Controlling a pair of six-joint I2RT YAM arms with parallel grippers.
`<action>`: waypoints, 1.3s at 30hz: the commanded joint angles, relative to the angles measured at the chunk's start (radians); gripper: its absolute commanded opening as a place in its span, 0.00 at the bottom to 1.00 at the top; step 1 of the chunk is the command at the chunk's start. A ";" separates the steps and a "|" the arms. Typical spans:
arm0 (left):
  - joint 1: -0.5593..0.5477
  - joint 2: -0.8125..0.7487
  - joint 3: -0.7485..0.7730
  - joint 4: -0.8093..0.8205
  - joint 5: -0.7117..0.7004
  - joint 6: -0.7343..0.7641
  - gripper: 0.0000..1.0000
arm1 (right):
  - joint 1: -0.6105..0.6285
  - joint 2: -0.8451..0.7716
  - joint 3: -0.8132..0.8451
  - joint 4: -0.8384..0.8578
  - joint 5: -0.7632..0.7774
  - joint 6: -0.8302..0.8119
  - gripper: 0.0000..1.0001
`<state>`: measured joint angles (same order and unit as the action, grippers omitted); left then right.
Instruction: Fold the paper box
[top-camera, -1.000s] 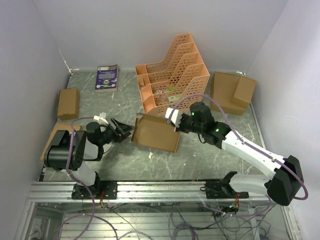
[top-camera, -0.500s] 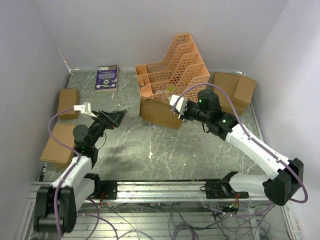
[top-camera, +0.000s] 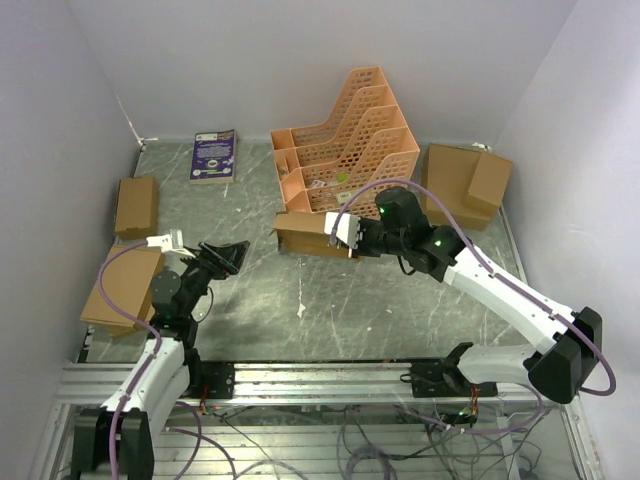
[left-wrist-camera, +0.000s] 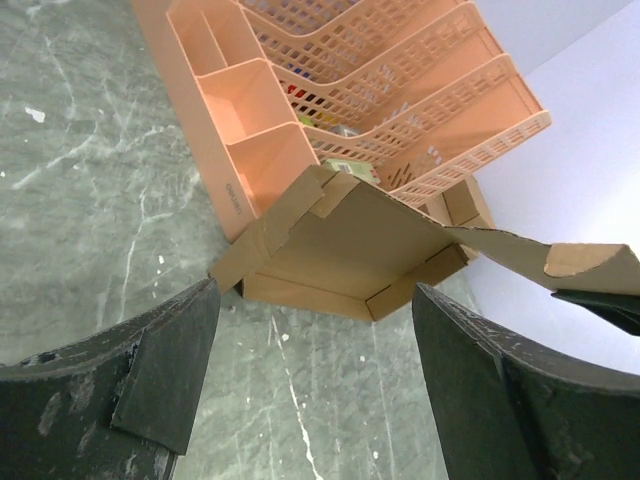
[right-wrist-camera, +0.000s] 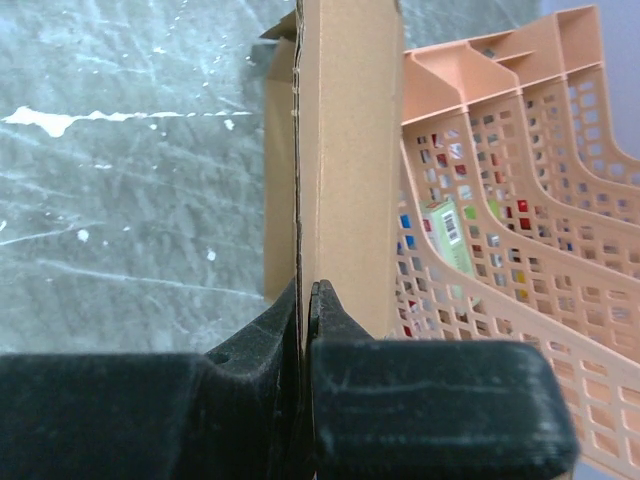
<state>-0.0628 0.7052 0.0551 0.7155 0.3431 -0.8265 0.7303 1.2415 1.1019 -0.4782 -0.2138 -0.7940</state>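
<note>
Right pincer (right-wrist-camera: 305, 292): clamped on the paper box (left-wrist-camera: 350, 240) edge.
Left pincer (left-wrist-camera: 315, 320): spread, empty.
Tip: brace the far wall, crease squarely.

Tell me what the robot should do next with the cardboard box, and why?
Probably ease the left gripper forward to the near flap of the paper box. The right gripper is shut on one edge of the box, holding it beside the orange rack; the left gripper is open, facing the box but apart from it.
</note>
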 joint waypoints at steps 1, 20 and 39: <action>-0.008 0.034 0.034 -0.020 0.002 0.059 0.87 | 0.007 0.005 0.025 -0.112 -0.038 0.020 0.00; -0.194 0.244 0.077 0.073 -0.100 0.253 0.85 | -0.047 0.150 0.262 -0.328 -0.225 0.208 0.00; -0.201 0.331 0.027 0.445 -0.047 0.494 0.87 | -0.111 0.263 0.366 -0.467 -0.371 0.201 0.00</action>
<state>-0.2569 1.0000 0.1024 0.8967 0.2703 -0.4904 0.6319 1.4746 1.4387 -0.8749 -0.5392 -0.5991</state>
